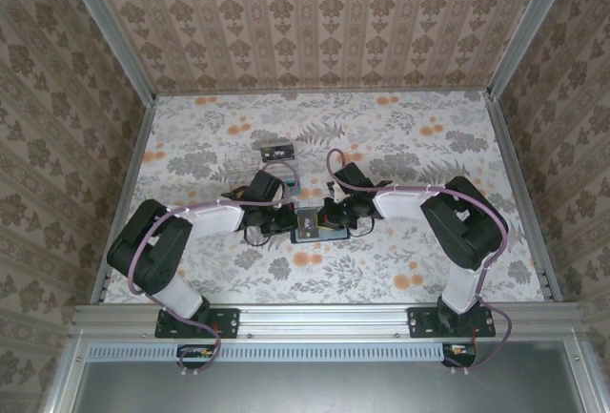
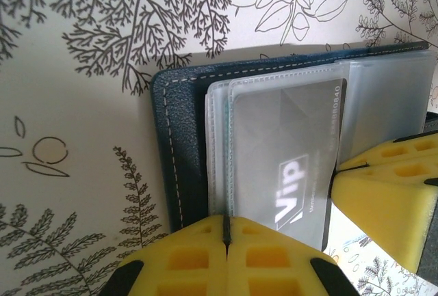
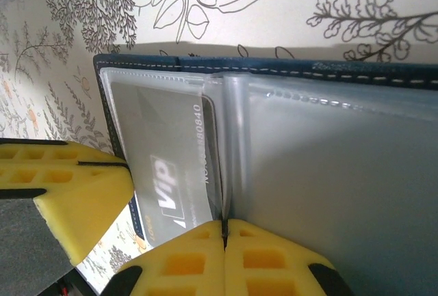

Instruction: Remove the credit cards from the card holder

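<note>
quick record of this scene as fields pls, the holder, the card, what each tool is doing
card holder: open, navy cover, clear sleeves
vip card: grey, in a clear sleeve
left tool: shut on a sleeve edge beside the card
right tool: shut on a sleeve edge at the card's other side
clear tray: behind both tools, apart from the holder

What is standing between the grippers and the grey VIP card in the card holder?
Only the clear sleeve covering the VIP card inside the card holder. The left gripper and right gripper are both shut on sleeve edges, with nothing else between.
</note>
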Controlling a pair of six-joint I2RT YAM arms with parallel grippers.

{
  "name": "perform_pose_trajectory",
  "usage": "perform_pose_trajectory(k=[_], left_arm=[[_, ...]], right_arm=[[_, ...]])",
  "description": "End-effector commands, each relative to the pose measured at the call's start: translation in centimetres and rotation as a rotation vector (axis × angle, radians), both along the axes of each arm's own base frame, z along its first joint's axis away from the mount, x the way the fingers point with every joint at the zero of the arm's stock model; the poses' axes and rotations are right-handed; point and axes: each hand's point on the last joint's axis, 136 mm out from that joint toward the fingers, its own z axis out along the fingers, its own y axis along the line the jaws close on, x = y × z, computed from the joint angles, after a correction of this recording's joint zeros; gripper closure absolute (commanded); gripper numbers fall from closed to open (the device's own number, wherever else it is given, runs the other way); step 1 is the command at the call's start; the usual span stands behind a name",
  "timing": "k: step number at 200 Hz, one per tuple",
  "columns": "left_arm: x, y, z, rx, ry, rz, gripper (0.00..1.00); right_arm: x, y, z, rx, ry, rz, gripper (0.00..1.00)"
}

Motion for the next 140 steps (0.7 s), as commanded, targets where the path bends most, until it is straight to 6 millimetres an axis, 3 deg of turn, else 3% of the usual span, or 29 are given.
perform_pose_trajectory(k=[1,66,119,140], left_arm=[[-0.6,0.3,-0.7,0.011,0.03,0.005,1.0],[-0.7,1.5,-1.0,0.05,0.033,0.018,1.0],[-0.3,1.1,-0.2,0.034,0.019,0.012,1.0],[0.1,0.8,0.9,0.016,-0.007,0.01,1.0]], right_arm=[[-0.1,0.1,0.3,0.019,-0.003,0.001,1.0],[0.2,-2.3,1.1,0.007,-0.023,-0.038,1.0],[0.3,-2.1,1.0,0.013,-0.023,-0.028,1.0],[0.5,-1.7,1.2,0.022,-0.03,-0.021,0.8]])
